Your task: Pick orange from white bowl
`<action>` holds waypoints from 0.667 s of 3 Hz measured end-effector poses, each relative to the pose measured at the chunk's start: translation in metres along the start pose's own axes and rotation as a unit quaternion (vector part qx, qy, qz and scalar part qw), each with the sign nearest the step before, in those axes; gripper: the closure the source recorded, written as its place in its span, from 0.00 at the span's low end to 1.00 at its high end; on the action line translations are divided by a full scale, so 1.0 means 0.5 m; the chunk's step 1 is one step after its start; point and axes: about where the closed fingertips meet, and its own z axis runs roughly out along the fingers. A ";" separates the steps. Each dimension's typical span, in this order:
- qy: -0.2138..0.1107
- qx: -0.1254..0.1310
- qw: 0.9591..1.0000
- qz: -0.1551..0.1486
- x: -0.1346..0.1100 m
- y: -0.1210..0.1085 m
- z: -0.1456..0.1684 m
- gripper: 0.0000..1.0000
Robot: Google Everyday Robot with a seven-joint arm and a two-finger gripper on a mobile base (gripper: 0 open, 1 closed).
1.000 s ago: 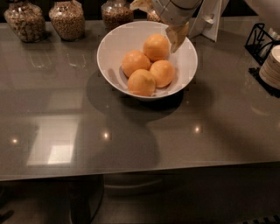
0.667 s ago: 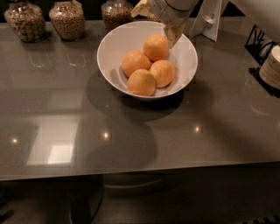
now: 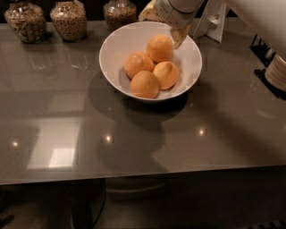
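A wide white bowl (image 3: 116, 49) stands on the grey table towards the back and holds several oranges. The far orange (image 3: 160, 48) lies at the bowl's back; three more lie in front of it (image 3: 138, 64), (image 3: 166, 74), (image 3: 144, 84). My gripper (image 3: 163, 24) hangs over the bowl's far rim, just above and behind the far orange. Its fingers are apart: one tan fingertip (image 3: 180, 36) points down beside the far orange's right side, the other (image 3: 146, 13) sits to the left above the rim. It holds nothing.
Three glass jars of grain (image 3: 69, 20) stand along the back left. A white stand (image 3: 214, 22) is behind the bowl on the right. A black rack (image 3: 263, 49) and a stack of white dishes (image 3: 277, 74) sit at the right edge. The table's front edge (image 3: 143, 176) runs below.
The gripper has stayed over the bowl's far rim, its right fingertip lifting slightly. The white arm link now fills more of the upper right. The oranges have not moved.
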 end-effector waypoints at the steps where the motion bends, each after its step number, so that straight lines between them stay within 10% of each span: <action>1: -0.001 -0.017 1.000 -0.001 0.019 0.017 0.031 0.28; 2: -0.008 -0.031 1.000 0.000 0.024 0.029 0.062 0.33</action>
